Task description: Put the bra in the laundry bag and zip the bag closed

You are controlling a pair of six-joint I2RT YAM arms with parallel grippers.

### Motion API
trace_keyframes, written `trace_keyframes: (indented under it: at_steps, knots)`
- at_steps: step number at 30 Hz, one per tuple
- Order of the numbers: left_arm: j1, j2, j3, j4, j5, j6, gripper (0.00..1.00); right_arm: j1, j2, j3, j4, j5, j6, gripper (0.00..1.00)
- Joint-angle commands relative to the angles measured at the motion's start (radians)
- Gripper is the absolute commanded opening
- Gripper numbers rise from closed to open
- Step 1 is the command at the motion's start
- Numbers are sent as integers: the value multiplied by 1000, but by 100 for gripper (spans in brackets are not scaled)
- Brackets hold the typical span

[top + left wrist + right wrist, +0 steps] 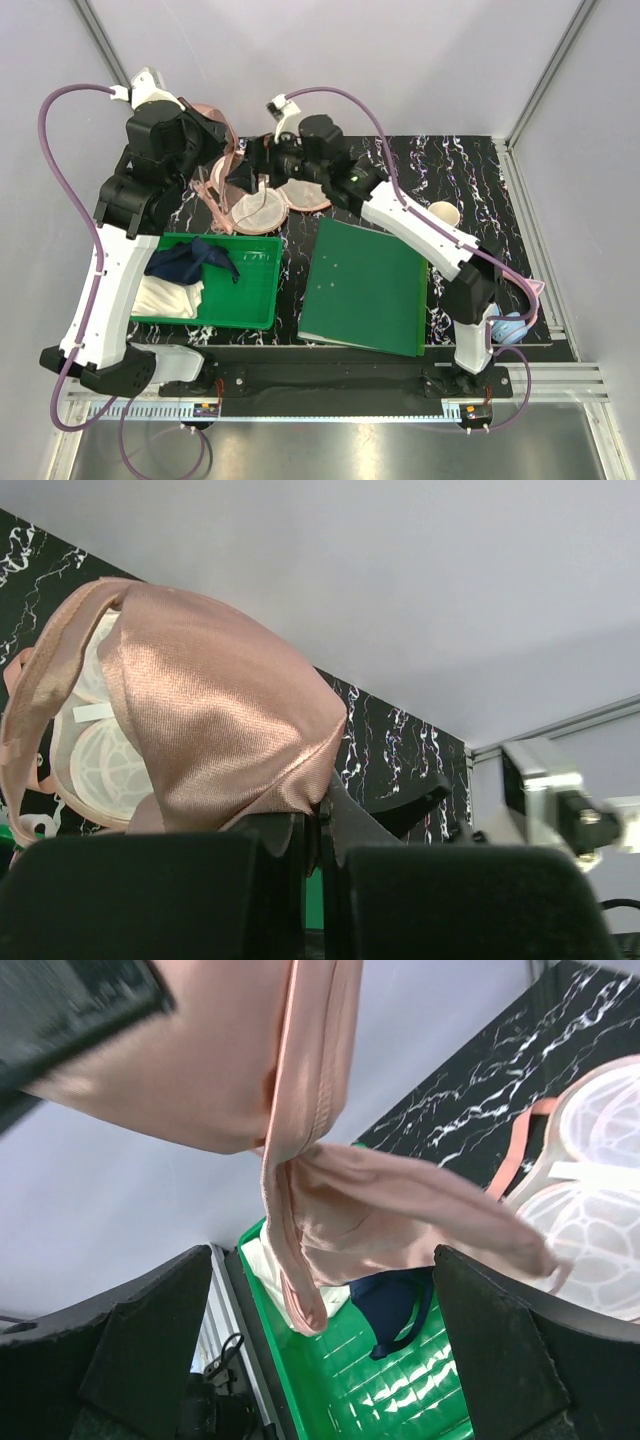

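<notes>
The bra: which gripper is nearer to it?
Left. The left gripper is shut on the bra, holding it raised; the right gripper is open just beside the hanging part, not gripping it.

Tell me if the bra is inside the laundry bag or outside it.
Outside. The shut left gripper holds the bra up in the air, while the laundry bag lies open on the table.

Near left: green bin, holding dark blue cloth and white cloth, fills that corner of the mat.
Near centre: flat green board.
Far centre is crowded: the laundry bag lies open, with the right arm slanting above the mat beside it. The bra hangs from the clamped left gripper, across the right gripper's spread fingers.
Far right: a small pale cup on the mat.
</notes>
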Motion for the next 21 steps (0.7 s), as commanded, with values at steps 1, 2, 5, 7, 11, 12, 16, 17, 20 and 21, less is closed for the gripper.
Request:
trace_keyframes:
  at_steps: [1, 2, 5, 7, 11, 12, 16, 17, 20, 21]
  knots:
    - [5, -31, -11, 12, -30, -20, 0, 35, 25, 30, 45, 55, -16, 100]
    - [5, -35, -15, 7, -27, -23, 0, 41, 28, 30, 45, 56, -21, 100]
    - [5, -46, -24, 0, -13, -29, 0, 56, 45, 25, 48, 67, -53, 95]
    - [5, -52, -31, -8, -4, -37, 0, 67, 57, 21, 50, 85, -62, 92]
    - [5, -77, -64, -16, 7, -66, 0, 101, 85, 41, 45, 165, -80, 75]
    - [5, -80, -68, -16, 7, -65, 0, 108, 94, 47, 27, 198, -77, 67]
    - [5, -98, -74, -33, -13, -51, 0, 109, 92, 35, 4, 229, -65, 41]
    - [5, -106, -77, -33, -16, -46, 0, 109, 92, 33, 1, 205, -71, 32]
    - [5, -114, -90, -28, -7, -10, 0, 107, 74, 24, -44, 135, -88, 1]
    - [5, -114, -93, -25, 5, 42, 0, 105, 42, 10, -68, 107, -93, 0]
